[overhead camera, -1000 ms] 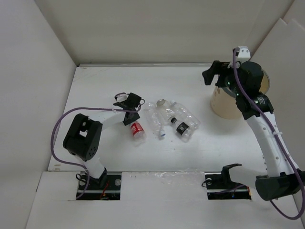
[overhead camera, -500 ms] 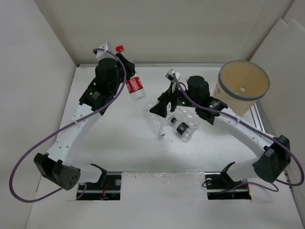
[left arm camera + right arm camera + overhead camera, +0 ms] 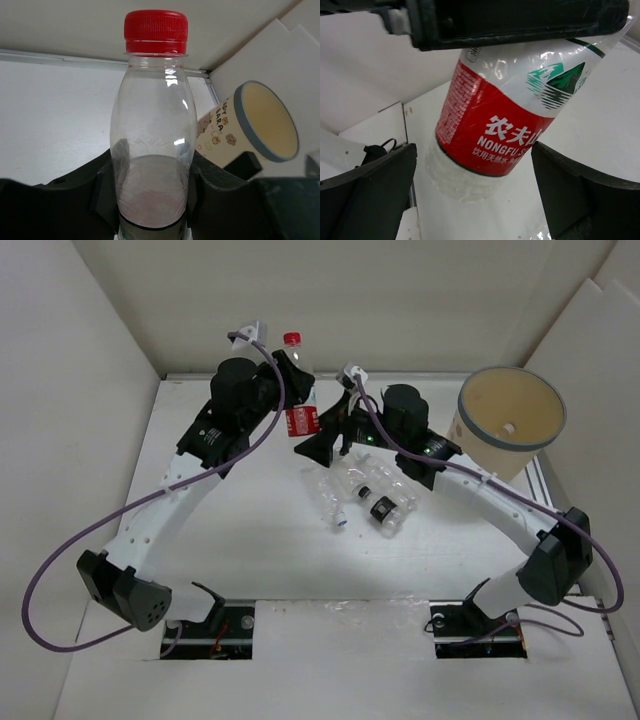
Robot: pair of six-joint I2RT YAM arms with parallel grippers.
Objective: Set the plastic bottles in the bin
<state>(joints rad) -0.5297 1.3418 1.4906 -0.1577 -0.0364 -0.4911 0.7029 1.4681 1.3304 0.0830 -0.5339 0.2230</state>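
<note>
Red-capped Nongfu bottle shifted right, grasped by left end effector; right end effector released, flanking bottle's base; tan bin apart.

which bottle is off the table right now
The red-capped bottle, held upright in the left gripper. The other bottles lie clustered on the table.

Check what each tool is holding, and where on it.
Left tool holds the red-capped bottle upright by its mid-body, just above the red label. Right tool holds nothing: its fingers are spread either side of the bottle's base.
</note>
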